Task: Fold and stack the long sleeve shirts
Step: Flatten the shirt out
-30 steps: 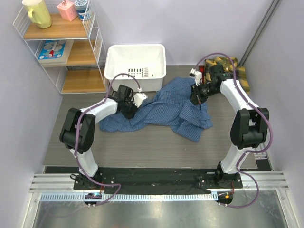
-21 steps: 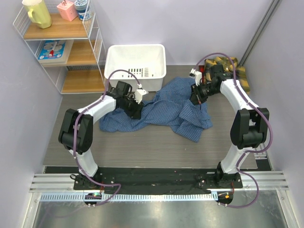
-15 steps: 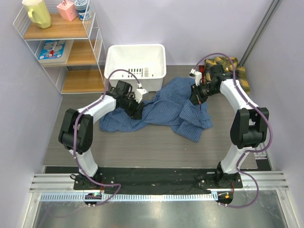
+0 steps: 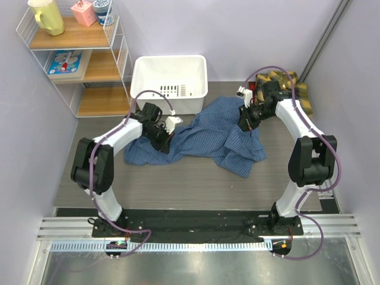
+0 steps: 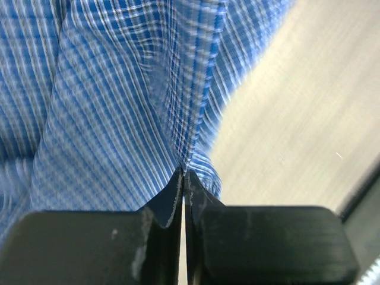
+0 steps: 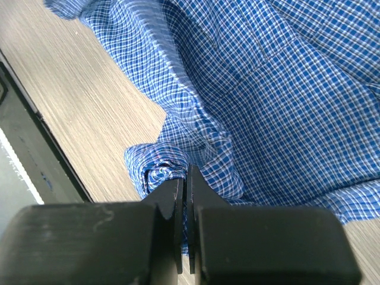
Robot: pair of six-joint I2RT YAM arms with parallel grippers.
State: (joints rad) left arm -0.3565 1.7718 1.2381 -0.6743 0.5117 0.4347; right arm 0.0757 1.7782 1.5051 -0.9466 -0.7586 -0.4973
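1. Blue shirt (image 4: 208,133) lies crumpled mid-surface (image 4: 178,178), not folded. Left jaws are pinched shut on a ridge of cloth at its left side, right jaws shut on a bunched fold at its right.
2. Risk: both pinches look thin, so a hard pull apart could slip the cloth out or drag the shirt into a worse heap.
3. Plaid shirt (image 4: 300,92) sits far right behind the right arm, stacked on a red one.
4. White bin (image 4: 169,58) sits behind the blue shirt, nothing seen inside.
5. Shelf rack (image 4: 71,38) is far left, with a yellow mug (image 4: 47,16) and small items on top.

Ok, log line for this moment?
left tool: shut on blue shirt | right tool: shut on blue shirt | blue shirt: crumpled, unfolded | plaid shirt: far right
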